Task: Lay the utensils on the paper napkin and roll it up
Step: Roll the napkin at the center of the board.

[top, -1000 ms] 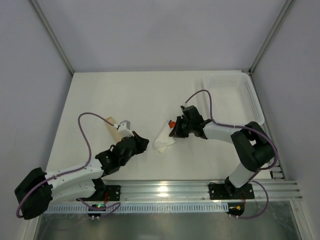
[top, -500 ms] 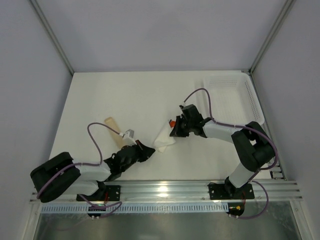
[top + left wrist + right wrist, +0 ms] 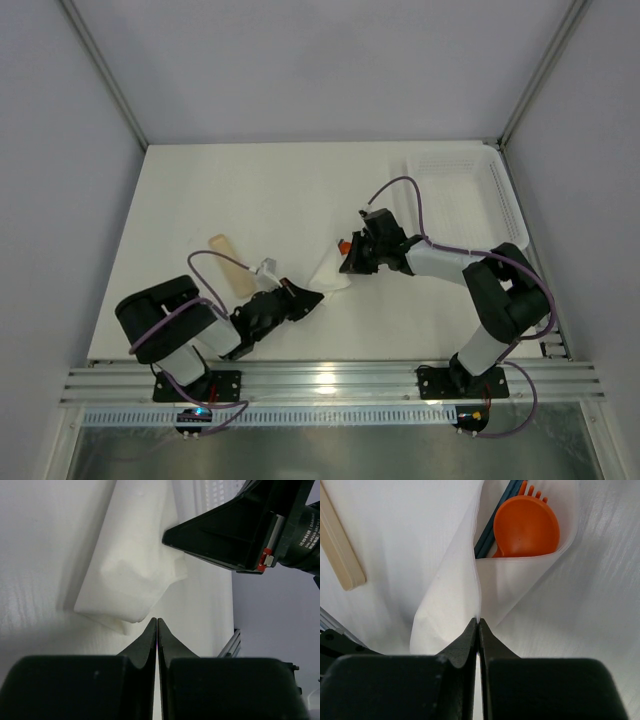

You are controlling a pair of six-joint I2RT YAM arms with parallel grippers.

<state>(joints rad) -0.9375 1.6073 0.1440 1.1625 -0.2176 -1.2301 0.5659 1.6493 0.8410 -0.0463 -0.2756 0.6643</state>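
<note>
The paper napkin (image 3: pixel 450 600) is folded into a loose cone around the utensils: an orange spoon (image 3: pixel 525 527), orange fork tines (image 3: pixel 532 490) and dark blue handles (image 3: pixel 492 525). My right gripper (image 3: pixel 478 621) is shut on the napkin's standing edge. From above, the napkin (image 3: pixel 330 270) lies between both grippers, with the right gripper (image 3: pixel 350 262) at its upper right. My left gripper (image 3: pixel 157 620) is shut with nothing between its tips, which sit right at the napkin's (image 3: pixel 130 575) near corner; in the top view this gripper (image 3: pixel 308 297) lies low on the table. A tan flat stick (image 3: pixel 228 260) lies apart on the left.
A white mesh basket (image 3: pixel 465 195) stands at the back right. The tan stick (image 3: pixel 337 545) lies left of the napkin in the right wrist view. Purple cables loop over both arms. The right gripper's black body (image 3: pixel 235 530) hangs close above the napkin.
My left arm has folded in and slid its shut gripper right, up to the napkin's lower corner. The napkin's shape is about unchanged. The right gripper has barely moved.
</note>
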